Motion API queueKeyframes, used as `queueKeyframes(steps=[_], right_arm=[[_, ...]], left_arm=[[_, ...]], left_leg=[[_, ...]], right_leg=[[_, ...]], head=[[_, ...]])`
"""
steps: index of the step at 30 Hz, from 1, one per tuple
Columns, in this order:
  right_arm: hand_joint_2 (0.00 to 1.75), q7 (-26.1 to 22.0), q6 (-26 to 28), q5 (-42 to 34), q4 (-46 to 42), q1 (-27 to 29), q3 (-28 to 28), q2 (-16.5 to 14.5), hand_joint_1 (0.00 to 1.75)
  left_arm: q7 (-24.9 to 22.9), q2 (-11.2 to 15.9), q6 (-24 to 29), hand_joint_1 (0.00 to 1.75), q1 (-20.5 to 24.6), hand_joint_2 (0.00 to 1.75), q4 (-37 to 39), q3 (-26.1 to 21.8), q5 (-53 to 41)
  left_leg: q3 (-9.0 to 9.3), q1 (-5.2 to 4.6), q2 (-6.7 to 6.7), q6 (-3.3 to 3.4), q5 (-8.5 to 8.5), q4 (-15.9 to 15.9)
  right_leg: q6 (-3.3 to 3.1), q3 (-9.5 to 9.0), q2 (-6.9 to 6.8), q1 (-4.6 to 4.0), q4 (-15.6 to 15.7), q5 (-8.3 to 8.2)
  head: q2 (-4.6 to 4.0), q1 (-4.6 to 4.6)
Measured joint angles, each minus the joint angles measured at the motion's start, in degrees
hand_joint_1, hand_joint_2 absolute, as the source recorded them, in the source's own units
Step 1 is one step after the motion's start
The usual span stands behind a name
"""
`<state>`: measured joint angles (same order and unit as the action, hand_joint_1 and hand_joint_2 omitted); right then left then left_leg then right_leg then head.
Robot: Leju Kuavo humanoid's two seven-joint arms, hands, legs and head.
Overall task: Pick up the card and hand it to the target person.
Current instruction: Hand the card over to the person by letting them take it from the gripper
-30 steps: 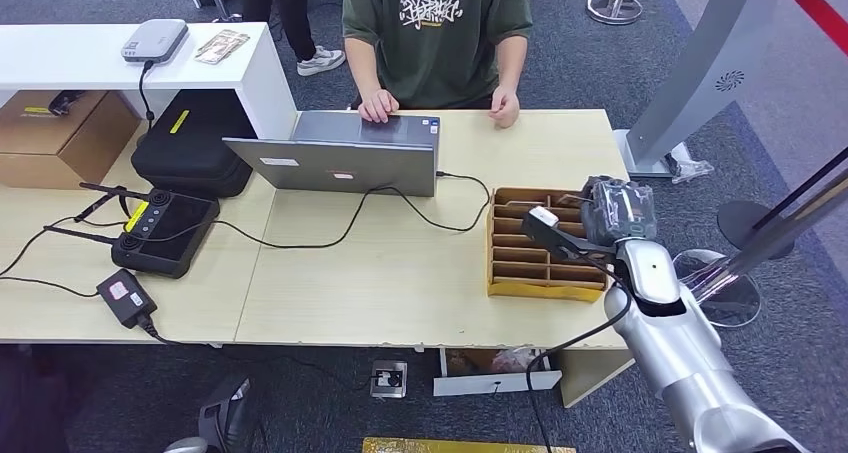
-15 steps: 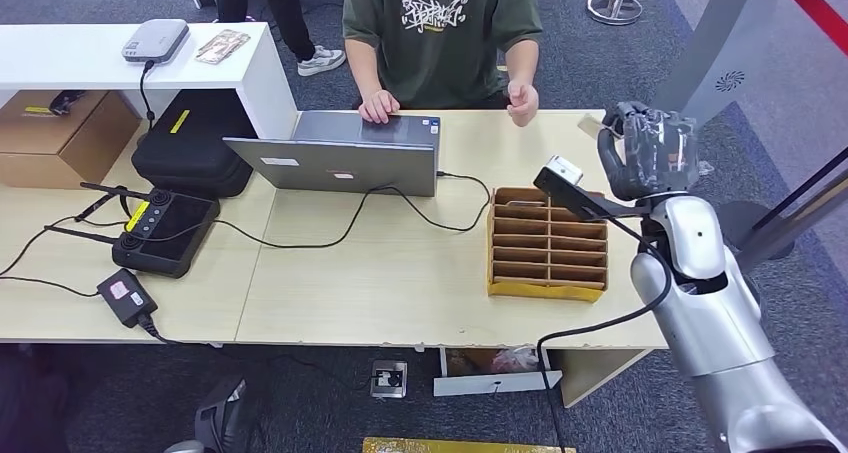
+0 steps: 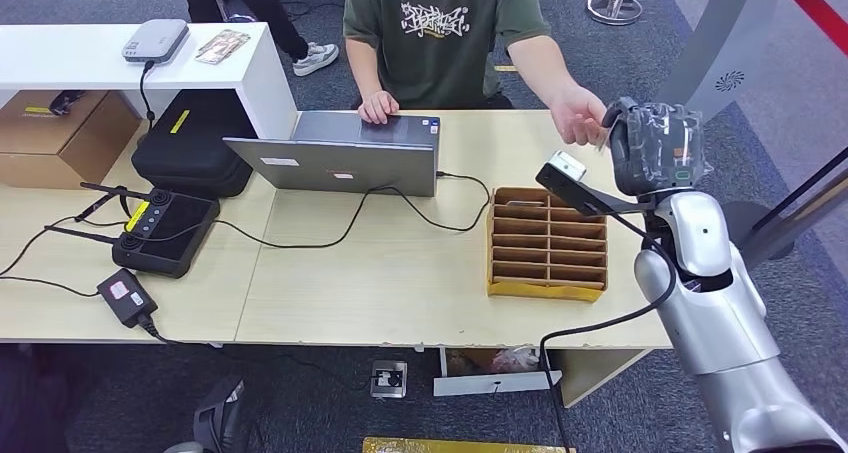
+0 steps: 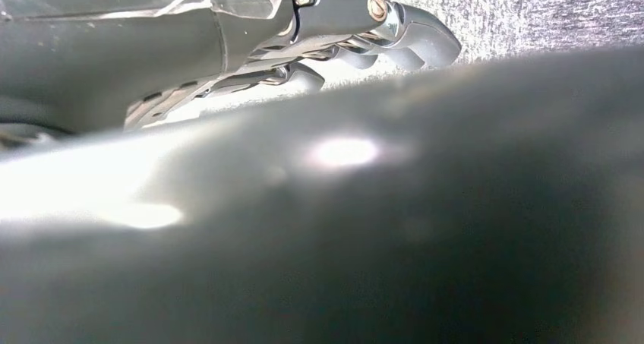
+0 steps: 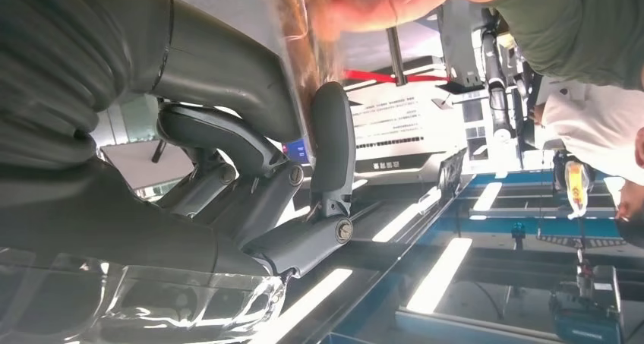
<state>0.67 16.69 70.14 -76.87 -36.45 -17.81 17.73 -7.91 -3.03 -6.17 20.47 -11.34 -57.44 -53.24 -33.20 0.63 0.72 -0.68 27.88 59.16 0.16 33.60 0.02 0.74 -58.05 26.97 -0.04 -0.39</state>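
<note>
Offering card (image 5: 300, 63) w/ right hand (image 3: 655, 148): thumb + fingers (image 5: 332, 143) pinch it, person's hand (image 3: 580, 118) at its far edge. Left hand (image 4: 304, 33) open, empty. Risk: early release, card drops.

A pale wood-grain table (image 3: 400, 273) is seen against dark grey-blue carpet (image 3: 600, 63). A tan cardboard divider tray (image 3: 545, 245) is set beside a silver-grey laptop (image 3: 345, 153), from which a black cable (image 3: 340, 235) is trailed. An olive-green T-shirt (image 3: 440, 33) with a white graffiti-style print is worn by the person. The right hand (image 3: 655, 145) is coloured dark grey under a clear glossy cover, on a silver arm (image 3: 705, 303). A thin brownish card (image 5: 298, 52) is shown between its grey thumb and dark fingers. A black case (image 3: 190, 143) carries a yellow stripe; a black controller (image 3: 165, 231) bears a yellow label. A white counter (image 3: 130, 58) is topped by a grey box (image 3: 155, 40).
</note>
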Motion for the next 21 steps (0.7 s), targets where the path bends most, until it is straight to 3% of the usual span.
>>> queueKeyframes(steps=[6, 10, 21], right_arm=[[1.75, -0.2, -0.5, 0.0, 0.0, -0.1, 0.0, 0.0, 1.69], [1.75, -0.2, -0.9, -0.2, 0.0, -0.1, 0.0, 0.0, 0.00], [1.75, 0.0, -1.2, -1.8, -0.1, 1.3, 0.0, 0.0, 0.00]], left_arm=[[0.0, 0.0, 0.0, 0.00, -0.3, 0.00, 0.0, 0.0, 0.1], [0.0, 0.0, 0.0, 0.00, -0.4, 0.00, 0.0, 0.0, 0.1], [0.0, 0.0, 0.0, 0.00, -0.4, 0.00, 0.0, 0.0, 0.1]], left_leg=[[0.00, 0.00, 0.00, 0.00, 0.00, 0.0], [0.00, 0.00, 0.01, 0.00, 0.00, 0.0], [0.00, 0.00, 0.01, 0.00, 0.00, 0.0]], right_leg=[[0.00, 0.00, 0.00, 0.00, 0.0, 0.00], [0.00, 0.00, -0.01, 0.00, 0.0, 0.00], [0.00, 0.00, -0.01, 0.00, 0.0, 0.00]], head=[[0.00, -0.01], [0.00, 0.00], [0.00, 0.00]])
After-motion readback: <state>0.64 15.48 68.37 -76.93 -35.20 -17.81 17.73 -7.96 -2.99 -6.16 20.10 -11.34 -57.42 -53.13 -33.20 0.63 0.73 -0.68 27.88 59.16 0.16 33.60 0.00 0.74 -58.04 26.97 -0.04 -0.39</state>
